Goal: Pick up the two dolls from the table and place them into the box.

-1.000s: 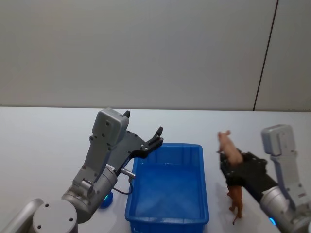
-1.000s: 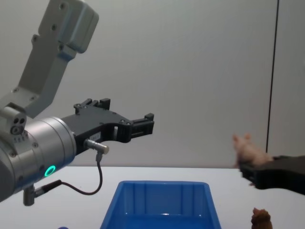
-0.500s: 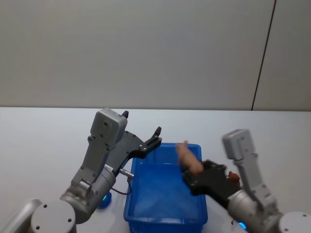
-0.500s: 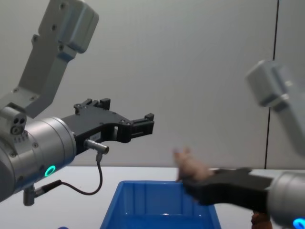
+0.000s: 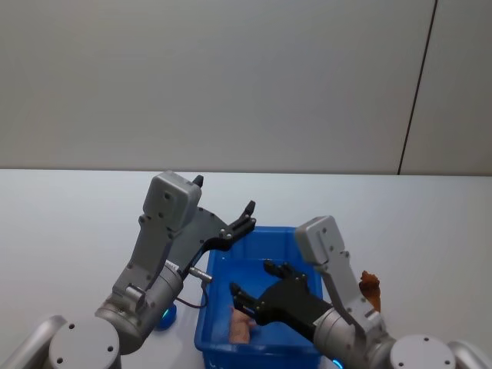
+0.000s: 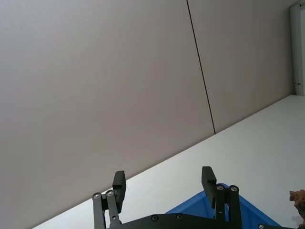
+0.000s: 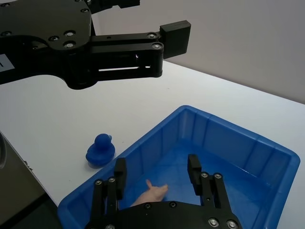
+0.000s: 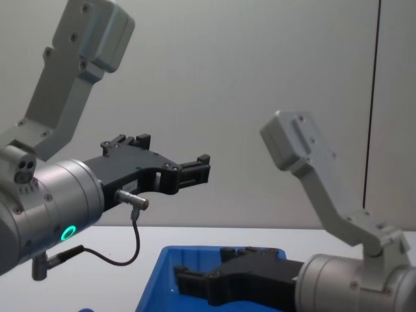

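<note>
Right gripper (image 7: 156, 164), jaws spread, above pink doll (image 7: 150, 193) lying in box (image 5: 296, 231); left gripper (image 6: 163, 174), jaws spread, raised far-left

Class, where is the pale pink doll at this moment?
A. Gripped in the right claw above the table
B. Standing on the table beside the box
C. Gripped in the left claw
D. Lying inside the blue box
D: the pale pink doll lies on the floor of the blue box, beneath the open right claw.
</note>
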